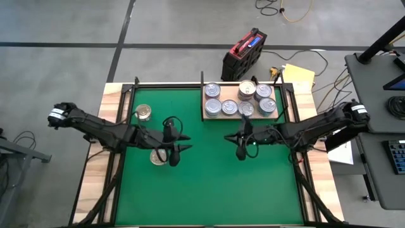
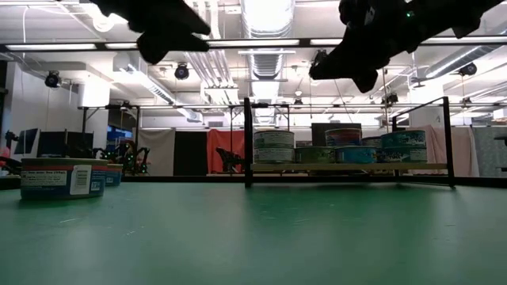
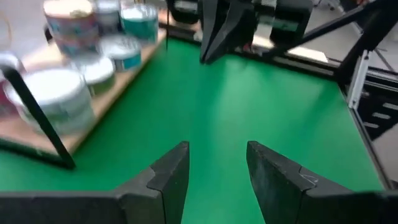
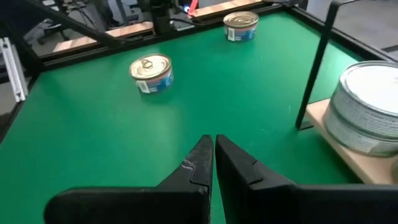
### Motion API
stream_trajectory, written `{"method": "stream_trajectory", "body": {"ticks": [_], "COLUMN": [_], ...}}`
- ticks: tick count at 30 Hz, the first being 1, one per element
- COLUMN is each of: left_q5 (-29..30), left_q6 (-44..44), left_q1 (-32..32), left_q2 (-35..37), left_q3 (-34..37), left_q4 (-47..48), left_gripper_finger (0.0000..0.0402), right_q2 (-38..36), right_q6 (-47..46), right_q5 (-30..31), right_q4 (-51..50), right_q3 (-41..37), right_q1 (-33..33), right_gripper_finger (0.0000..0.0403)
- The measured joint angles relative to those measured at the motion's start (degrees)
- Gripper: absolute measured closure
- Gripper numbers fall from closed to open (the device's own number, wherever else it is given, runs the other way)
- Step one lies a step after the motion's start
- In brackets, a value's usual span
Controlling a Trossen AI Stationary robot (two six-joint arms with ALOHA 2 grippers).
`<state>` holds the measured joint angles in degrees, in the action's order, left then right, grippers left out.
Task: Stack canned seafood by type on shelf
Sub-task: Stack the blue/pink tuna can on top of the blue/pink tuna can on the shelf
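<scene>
Green mat (image 1: 209,177), shelf (image 1: 205,116) holding perhaps eight cans (image 1: 229,107), two cans (image 1: 144,113) loose, left gripper (image 1: 179,142) parted and empty, right gripper (image 1: 235,143) closed, empty.

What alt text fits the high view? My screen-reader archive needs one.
Two dark arms hover over a green mat; left gripper open and empty, right gripper shut. Most cans sit on the shelf; two loose cans remain.

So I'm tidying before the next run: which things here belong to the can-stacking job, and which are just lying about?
Job: two loose cans on the green mat; stacked cans; wooden shelf.
Lying about: red and black case; yellow pad; floor cables.
</scene>
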<state>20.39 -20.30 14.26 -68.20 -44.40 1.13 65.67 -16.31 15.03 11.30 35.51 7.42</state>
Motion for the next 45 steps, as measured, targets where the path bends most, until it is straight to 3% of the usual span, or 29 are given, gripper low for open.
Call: {"method": "stream_trajectory", "body": {"ticks": [6,12,15,22,29,38,45], "left_q5": [-0.31,-4.81,-4.92,-4.66,-7.11,-6.53,-7.94], "left_q6": [-14.64,-39.99,-47.49,-48.12,-50.35,-45.33,-35.43], "left_q1": [2.98,4.51,5.66,6.32,6.6,6.69,6.71], "left_q2": [0.0,0.0,0.0,-0.69,-9.31,-19.54,-26.36], "left_q3": [0.0,0.0,0.06,0.07,0.0,-7.07,-14.78], "left_q4": [12.07,41.71,50.92,50.51,50.31,49.99,42.94], "left_gripper_finger": [0.0256,0.0258,0.0269,0.0311,0.0395,0.0401,0.0401], "right_q2": [0.22,0.23,0.41,0.92,1.02,1.09,1.09], "right_q6": [-0.64,-0.63,-0.64,-0.62,-0.64,-0.6,-1.29], "right_q5": [0.08,0.1,0.18,0.94,1.53,1.57,1.55], "right_q4": [0.14,0.16,0.16,0.45,0.26,0.16,-0.32], "right_q3": [-0.35,-0.35,-0.39,-0.44,-0.46,-0.46,-0.5], "right_q1": [2.15,3.71,4.16,4.37,4.37,4.35,4.35], "right_gripper_finger": [0.0394,0.0394,0.0394,0.0394,0.0394,0.0394,0.0394]}}
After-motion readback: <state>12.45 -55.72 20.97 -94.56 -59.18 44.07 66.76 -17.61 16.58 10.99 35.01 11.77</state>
